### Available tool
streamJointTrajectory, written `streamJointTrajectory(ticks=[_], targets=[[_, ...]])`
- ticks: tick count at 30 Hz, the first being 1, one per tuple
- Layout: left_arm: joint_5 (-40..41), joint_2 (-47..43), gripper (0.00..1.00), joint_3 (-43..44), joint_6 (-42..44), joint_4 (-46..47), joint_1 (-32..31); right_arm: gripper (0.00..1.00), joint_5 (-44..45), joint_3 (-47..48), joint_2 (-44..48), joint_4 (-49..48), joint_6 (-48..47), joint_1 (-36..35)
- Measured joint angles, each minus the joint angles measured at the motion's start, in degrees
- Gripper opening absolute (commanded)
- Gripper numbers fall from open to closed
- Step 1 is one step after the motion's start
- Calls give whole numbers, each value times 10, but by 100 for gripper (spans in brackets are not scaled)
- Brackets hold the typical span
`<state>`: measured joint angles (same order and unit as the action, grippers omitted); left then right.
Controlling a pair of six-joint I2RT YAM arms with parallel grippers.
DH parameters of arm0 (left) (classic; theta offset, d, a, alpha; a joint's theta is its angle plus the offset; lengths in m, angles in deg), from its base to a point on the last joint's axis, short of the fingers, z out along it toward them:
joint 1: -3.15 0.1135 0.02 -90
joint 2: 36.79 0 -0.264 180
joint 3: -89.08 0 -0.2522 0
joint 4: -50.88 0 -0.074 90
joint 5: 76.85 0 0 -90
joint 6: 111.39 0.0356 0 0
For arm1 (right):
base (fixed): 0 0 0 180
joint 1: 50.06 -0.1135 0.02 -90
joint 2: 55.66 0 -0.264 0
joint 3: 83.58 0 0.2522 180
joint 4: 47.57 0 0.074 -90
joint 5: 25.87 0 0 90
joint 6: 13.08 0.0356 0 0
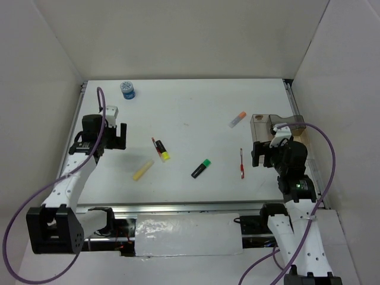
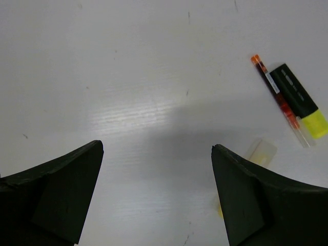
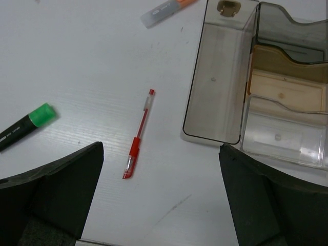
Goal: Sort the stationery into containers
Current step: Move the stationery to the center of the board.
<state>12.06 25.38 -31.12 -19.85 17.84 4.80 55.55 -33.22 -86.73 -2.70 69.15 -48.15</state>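
The stationery lies scattered on the white table. A yellow-capped black highlighter (image 1: 163, 152) (image 2: 300, 97) lies beside a thin orange-tipped pen (image 2: 279, 97). Below them is a pale yellow stick (image 1: 143, 170) (image 2: 261, 152). A green-capped highlighter (image 1: 202, 168) (image 3: 25, 125) sits mid-table, a red pen (image 1: 241, 163) (image 3: 138, 138) to its right. An orange-capped marker (image 1: 237, 119) (image 3: 164, 9) lies by the smoky clear containers (image 1: 264, 124) (image 3: 220, 87). A blue-topped tub (image 1: 127, 89) stands far left. My left gripper (image 1: 113, 138) (image 2: 157, 148) hovers open left of the stick. My right gripper (image 1: 267, 154) (image 3: 161, 146) is open between red pen and organiser.
White walls enclose the table on the left, the back and the right. The organiser's tan section (image 3: 287, 87) sits against the right edge. Purple cables (image 1: 323, 148) loop from both arms. A metal rail (image 1: 178, 208) runs along the near edge.
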Motion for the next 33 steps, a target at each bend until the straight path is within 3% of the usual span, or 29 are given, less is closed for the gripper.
streamJointTrajectory(ticks=[13, 20, 33], targets=[[6, 389, 99, 292, -18, 218, 0, 100, -9, 1, -80, -2, -11, 3], [9, 601, 99, 481, -67, 257, 8, 100, -22, 24, -124, -1, -11, 16], [38, 744, 99, 593, -91, 317, 13, 100, -44, 37, -175, -3, -13, 29]])
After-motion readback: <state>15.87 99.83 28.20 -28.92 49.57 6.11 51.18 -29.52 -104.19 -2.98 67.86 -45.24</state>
